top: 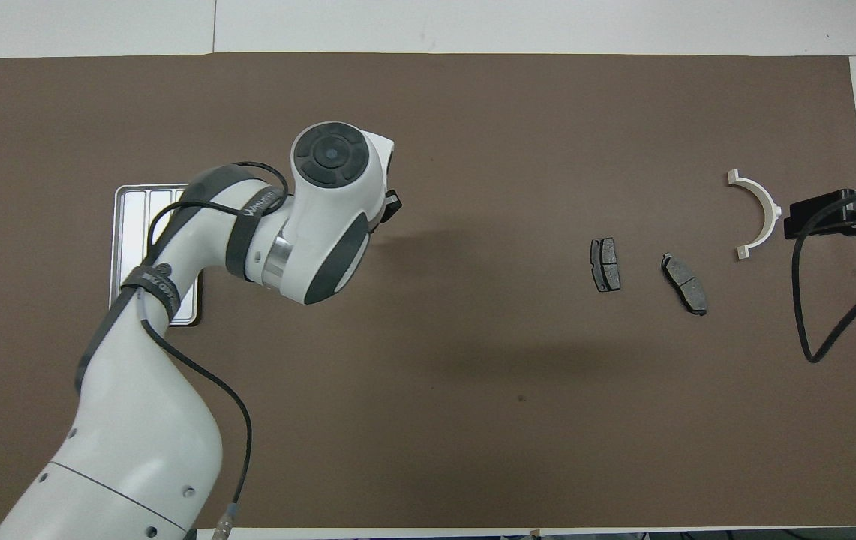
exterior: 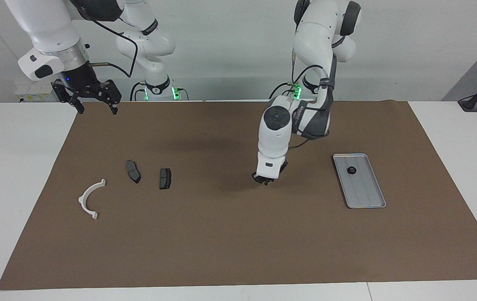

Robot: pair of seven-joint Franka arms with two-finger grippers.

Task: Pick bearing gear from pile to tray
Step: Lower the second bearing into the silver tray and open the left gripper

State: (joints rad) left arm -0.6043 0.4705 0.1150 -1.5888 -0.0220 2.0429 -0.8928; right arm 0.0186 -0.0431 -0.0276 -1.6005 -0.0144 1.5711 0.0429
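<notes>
My left gripper (exterior: 264, 180) hangs just above the mat between the pile and the tray (exterior: 368, 197), shut on a small dark bearing gear that barely shows at its tips. In the overhead view the left wrist hides the gripper and covers part of the tray (top: 131, 225). One black bearing gear (exterior: 351, 170) lies in the tray, at its end nearer the robots. My right gripper (exterior: 95, 108) waits open, raised over the mat's edge at the right arm's end.
The pile's other parts lie on the brown mat (exterior: 238, 242): a white curved arc (exterior: 90, 198) and two dark grey pads (exterior: 133, 171) (exterior: 165, 178), also seen from overhead as arc (top: 761, 214) and pads (top: 605, 264) (top: 684, 283).
</notes>
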